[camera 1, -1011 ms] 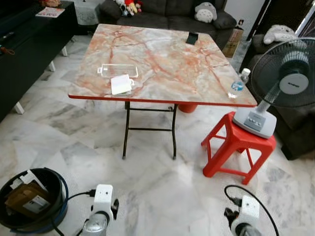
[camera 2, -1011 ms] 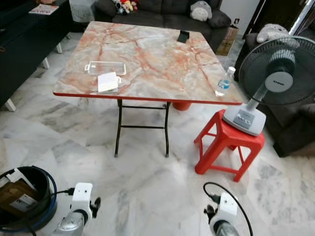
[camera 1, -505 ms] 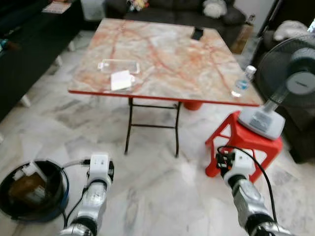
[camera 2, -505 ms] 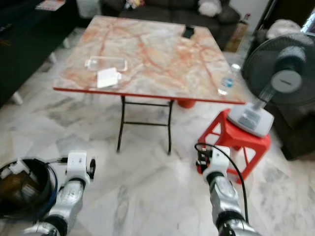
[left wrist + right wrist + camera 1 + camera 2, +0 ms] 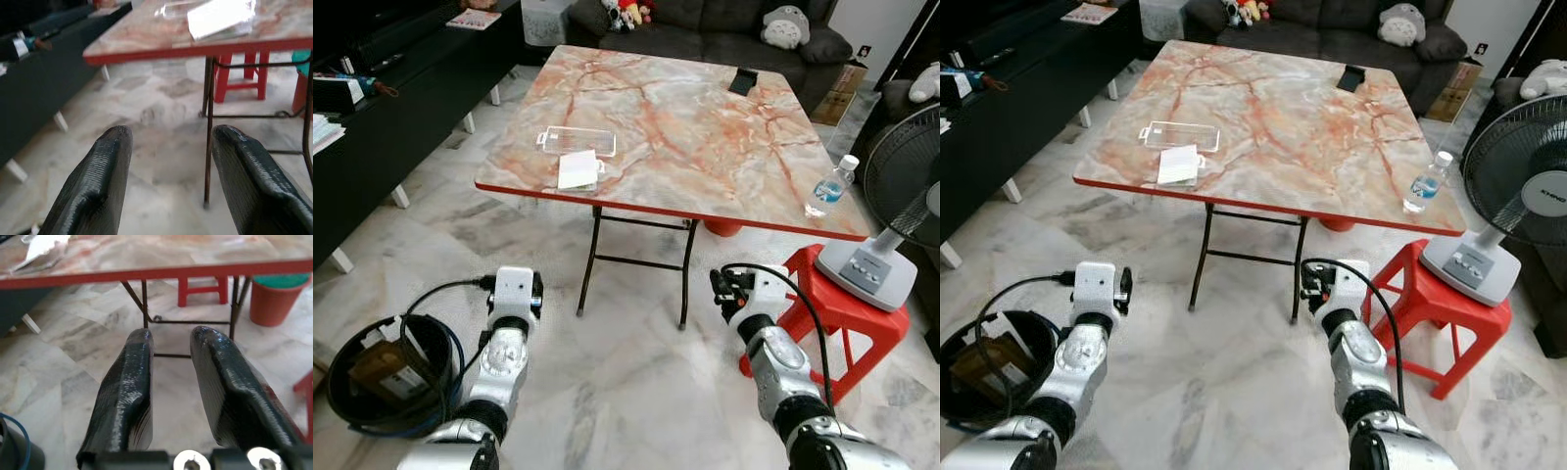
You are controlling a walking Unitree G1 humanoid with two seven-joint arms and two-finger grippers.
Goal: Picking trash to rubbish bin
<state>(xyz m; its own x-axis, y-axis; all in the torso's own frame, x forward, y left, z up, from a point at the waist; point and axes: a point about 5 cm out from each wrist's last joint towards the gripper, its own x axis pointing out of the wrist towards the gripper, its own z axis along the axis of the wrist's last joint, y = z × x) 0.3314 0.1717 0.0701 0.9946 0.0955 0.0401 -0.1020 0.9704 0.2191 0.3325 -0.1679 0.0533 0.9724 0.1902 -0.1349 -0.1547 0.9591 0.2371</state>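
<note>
Rubbish bin: a round black bin stood on the marble floor, just left of the left arm and behind its gripper; cardboard and paper lay inside it.
Left gripper: it was raised above the floor, short of the table's near edge, pointing toward the table; its two black fingers stood spread apart with nothing between them.
Clear plastic tray: it lay on the marble-patterned folding table, ahead of the left gripper, near the table's left front corner.
White paper packet: it lay on the table touching the tray's near side, closer to the left gripper than the tray.
Right gripper: it was held up short of the table's front edge, near the table legs; its fingers were parted by a narrow gap and held nothing.
Water bottle: it stood upright at the table's right front corner, ahead and right of the right gripper.
Red plastic stool: it stood just right of the right gripper and carried a standing fan.
</note>
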